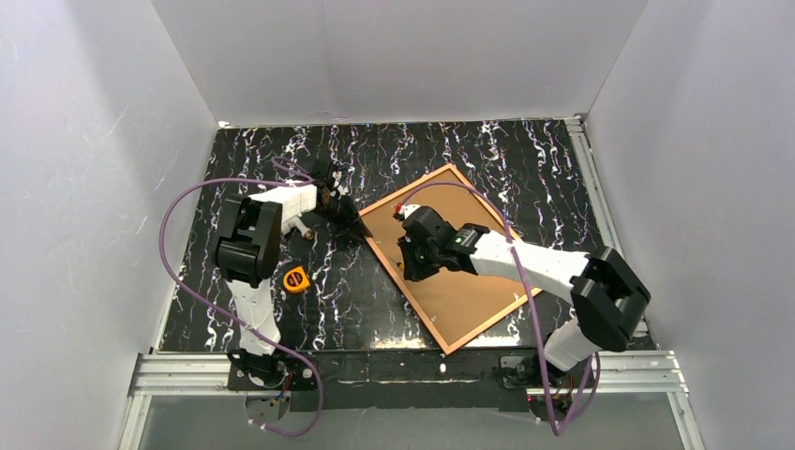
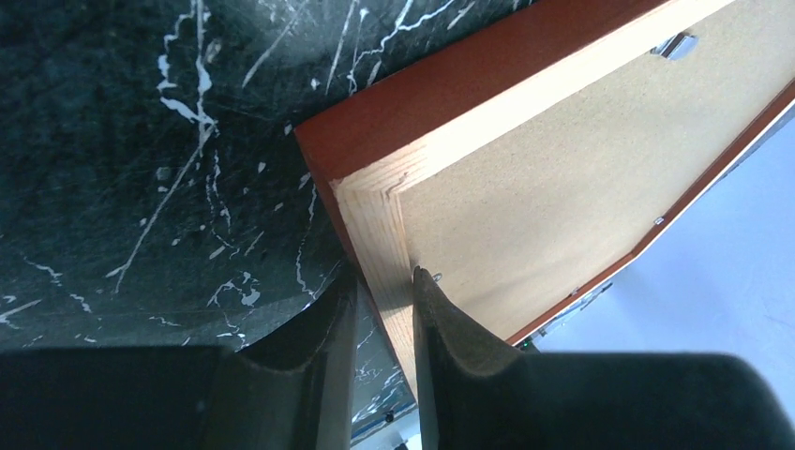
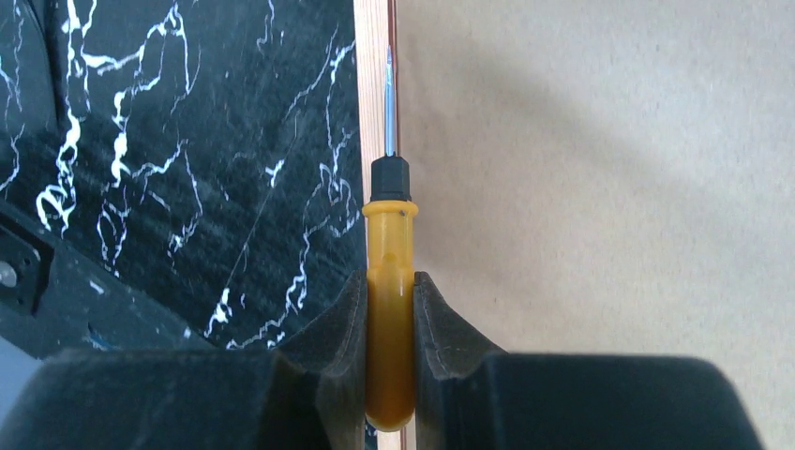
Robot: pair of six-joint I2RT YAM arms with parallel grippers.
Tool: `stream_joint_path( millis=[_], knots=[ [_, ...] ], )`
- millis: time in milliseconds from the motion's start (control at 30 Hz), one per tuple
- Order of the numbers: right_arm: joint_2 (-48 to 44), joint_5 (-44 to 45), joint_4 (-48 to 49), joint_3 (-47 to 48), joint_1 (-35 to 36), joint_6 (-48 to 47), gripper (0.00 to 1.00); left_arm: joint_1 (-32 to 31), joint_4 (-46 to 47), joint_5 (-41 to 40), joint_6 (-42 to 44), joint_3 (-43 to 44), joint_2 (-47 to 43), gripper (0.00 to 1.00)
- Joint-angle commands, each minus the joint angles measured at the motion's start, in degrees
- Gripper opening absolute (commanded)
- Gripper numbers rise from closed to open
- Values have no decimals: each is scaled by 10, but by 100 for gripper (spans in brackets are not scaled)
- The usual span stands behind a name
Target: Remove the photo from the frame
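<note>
**STATION STATUS, VIEW BY VIEW**

**Top external view.** The frame (image 1: 487, 325) is lying face down and turned at an angle on the black marbled table (image 1: 525, 169). The photo (image 1: 469, 300) is sitting inside the frame, showing only its plain brown board back. The left gripper (image 1: 359, 228) is meeting the frame at its left corner. The right gripper (image 1: 410, 270) is hanging over the frame's near-left rail. A small orange item (image 1: 296, 278) is lying on the table, apart from the frame and beside the left arm.

**Left wrist view.** The two fingers (image 2: 323, 347) are straddling the frame's rail just beside the corner, one outside and one on the board side, clamping the wood between them. A metal tab (image 2: 677, 44) is sitting on the board near the far rail.

**Right wrist view.** The jaws are pinching the yellow handle of a screwdriver (image 3: 389, 234). Its thin blade is pointing along the seam where the board is meeting the rail.
</note>
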Motion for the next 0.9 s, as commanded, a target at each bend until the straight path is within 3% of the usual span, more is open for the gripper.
stream_joint_path(
  millis=[0, 400, 800, 867],
  knots=[
    [42, -1, 38, 40, -15, 5, 1, -2, -21, 30, 38, -15, 32, 0],
    [127, 24, 68, 79, -20, 15, 1, -2, -70, 27, 11, -18, 32, 0],
    [197, 77, 34, 164, -20, 18, 1, -2, -88, 31, -21, -25, 30, 0],
    [192, 75, 34, 159, -20, 18, 1, 0, -115, 22, -18, -9, 30, 18]
  ],
)
